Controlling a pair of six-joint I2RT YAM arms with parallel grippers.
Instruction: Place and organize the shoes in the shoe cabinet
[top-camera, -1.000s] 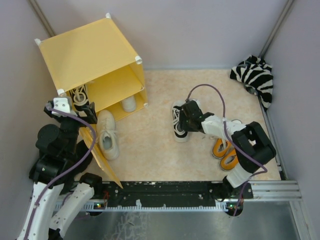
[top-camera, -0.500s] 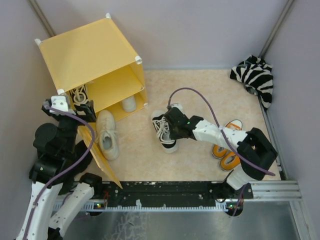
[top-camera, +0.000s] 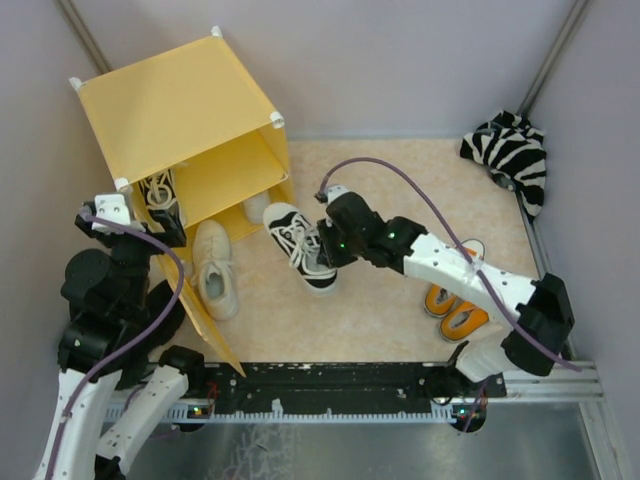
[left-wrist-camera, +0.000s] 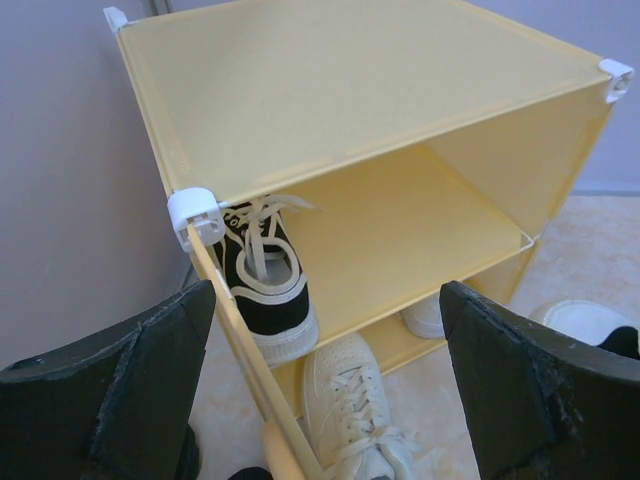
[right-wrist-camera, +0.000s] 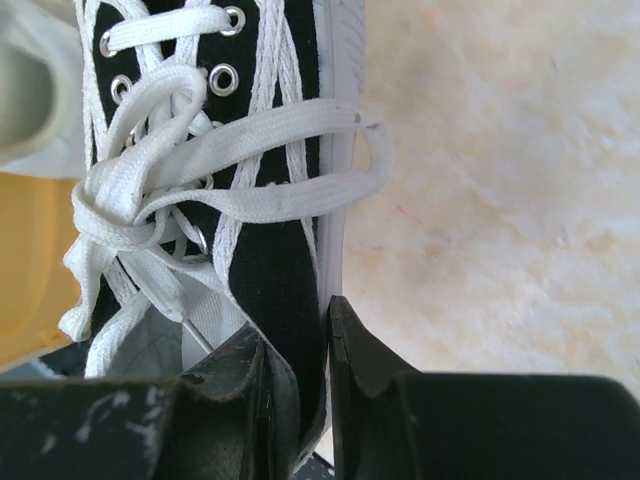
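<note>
Right gripper (top-camera: 328, 243) pinched black-and-white sneaker (top-camera: 298, 246) by its side wall only; thin grip, shoe might twist loose near cabinet (top-camera: 180, 110). Left gripper (left-wrist-camera: 320, 390) gaped, empty.

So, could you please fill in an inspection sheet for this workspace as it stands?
Surface: beige mottled floor, mostly bare.
Job's things: yellow cabinet open; black-and-white shoe on its shelf; cream shoe in front; orange pair near right.
Clutter: zebra cloth, far right corner.
Grippers: right gripper shut on black-and-white sneaker; left gripper open, empty.
Cables: purple cable loops above right arm.
Surroundings: grey walls.
</note>
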